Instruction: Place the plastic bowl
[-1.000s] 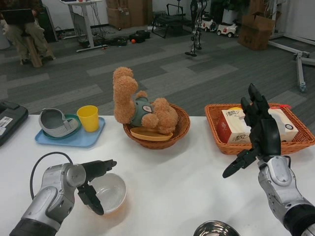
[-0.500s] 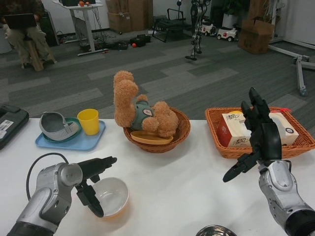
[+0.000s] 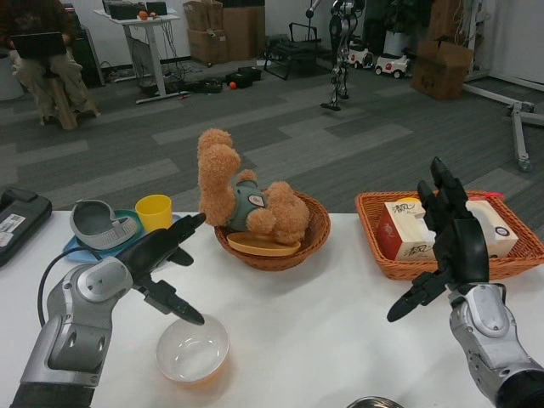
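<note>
Now plastic bowl empty, teddy in basket.

plastic bowl sitting on table, left hand hovering spread just above it, right hand raised, fingers apart.

A single head camera looked forward and down over the white table from close above its near edge. The left hand entered from the near left, the right hand from the near right. Beyond the table's far edge the view took in grey floor and, seemingly far back, a seated person.
</note>
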Controlling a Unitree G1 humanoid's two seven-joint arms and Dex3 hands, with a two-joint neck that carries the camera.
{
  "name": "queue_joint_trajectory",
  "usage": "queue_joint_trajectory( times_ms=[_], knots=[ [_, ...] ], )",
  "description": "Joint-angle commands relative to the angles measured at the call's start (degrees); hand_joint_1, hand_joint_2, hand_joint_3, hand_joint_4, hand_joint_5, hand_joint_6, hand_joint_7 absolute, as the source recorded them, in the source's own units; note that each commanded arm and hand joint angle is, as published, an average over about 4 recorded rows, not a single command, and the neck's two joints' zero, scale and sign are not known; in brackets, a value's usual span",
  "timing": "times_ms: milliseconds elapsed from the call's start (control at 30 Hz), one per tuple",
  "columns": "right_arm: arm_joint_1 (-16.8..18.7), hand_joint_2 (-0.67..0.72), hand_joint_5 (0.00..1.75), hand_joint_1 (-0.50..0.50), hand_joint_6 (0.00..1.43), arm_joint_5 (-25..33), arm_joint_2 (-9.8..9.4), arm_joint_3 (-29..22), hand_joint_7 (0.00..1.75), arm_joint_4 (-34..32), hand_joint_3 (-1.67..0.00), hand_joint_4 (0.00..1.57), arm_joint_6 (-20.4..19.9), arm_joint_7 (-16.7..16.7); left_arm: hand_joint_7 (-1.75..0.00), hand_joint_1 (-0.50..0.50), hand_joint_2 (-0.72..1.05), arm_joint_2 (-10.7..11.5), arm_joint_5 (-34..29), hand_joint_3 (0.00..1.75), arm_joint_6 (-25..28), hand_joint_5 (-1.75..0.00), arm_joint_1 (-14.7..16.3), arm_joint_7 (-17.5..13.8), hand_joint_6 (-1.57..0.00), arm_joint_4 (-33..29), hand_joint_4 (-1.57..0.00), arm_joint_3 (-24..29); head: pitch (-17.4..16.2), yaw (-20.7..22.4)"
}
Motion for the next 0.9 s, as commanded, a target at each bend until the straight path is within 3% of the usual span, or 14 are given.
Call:
queue_joint_trajectory(
  times_ms=[33, 167, 267, 400, 467, 567, 733, 900],
  knots=[
    [0.9, 0.72, 0.00, -0.46, 0.00, 0.4, -0.26, -0.8, 0.00, -0.4, 0.00, 0.16, -0.5, -0.1, 0.00, -0.48, 0.25, -3.7, -12.0, 0.00, -7.0, -1.05, -0.9, 7.3, 0.00, -0.3, 0.00, 6.1, 0.4, -0.1],
    [0.9, 0.72, 0.00, -0.46, 0.00, 0.4, -0.17, -0.9, 0.00, -0.4, 0.00, 0.17, -0.5, -0.1, 0.00, -0.48, 0.16, -5.6, -30.3, 0.00, -14.4, -1.03, -1.1, 13.5, 0.00, 1.7, 0.00, 8.5, 0.8, -0.4],
    [0.9, 0.72, 0.00, -0.46, 0.00, 0.5, -0.17, -0.9, 0.00, -0.4, 0.00, 0.17, -0.5, -0.1, 0.00, -0.48, 0.07, -5.8, -37.7, 0.00, -16.8, -0.95, -1.2, 15.2, 0.00, 2.9, 0.00, 8.1, 0.8, -0.5],
    [0.8, 0.72, 0.00, -0.46, 0.00, 0.5, -0.17, -0.9, 0.00, -0.4, 0.00, 0.17, -0.5, -0.1, 0.00, -0.48, -0.41, -5.6, -49.4, 0.00, -22.3, -0.72, -1.1, 18.5, 0.00, 5.6, 0.00, 5.3, 1.7, -1.4],
    [0.7, 0.72, 0.00, -0.46, 0.00, 0.5, -0.17, -0.9, 0.00, -0.4, 0.00, 0.17, -0.5, -0.1, 0.00, -0.48, -0.57, -5.5, -50.4, 0.00, -25.0, -0.72, -1.1, 20.0, 0.00, 6.9, 0.00, 4.5, 2.1, -1.8],
    [0.7, 0.72, 0.00, -0.46, 0.00, 0.5, -0.10, -1.0, 0.00, -0.6, 0.00, 0.17, -0.5, -0.1, 0.00, -0.48, -0.64, -5.3, -53.6, 0.00, -28.4, -0.72, -1.2, 21.5, 0.00, 9.3, 0.00, 3.1, 3.0, -3.2],
    [0.8, 0.72, 0.00, -0.46, 0.00, 0.5, -0.08, -1.7, 0.00, -1.0, 0.00, 0.17, -0.5, -0.1, 0.00, -0.48, -0.64, -5.1, -62.2, 0.00, -33.4, -0.72, -2.1, 23.3, 0.00, 14.1, 0.00, 0.9, 3.8, -5.1],
    [1.1, 0.72, 0.00, -0.46, 0.00, 0.5, -0.08, -2.5, 0.00, -1.5, 0.00, 0.17, -0.5, -0.1, 0.00, -0.48, -0.64, -4.2, -63.4, 0.00, -33.8, -0.64, -2.4, 23.6, 0.00, 15.2, 0.00, -0.2, 4.2, -6.8]
  ],
)
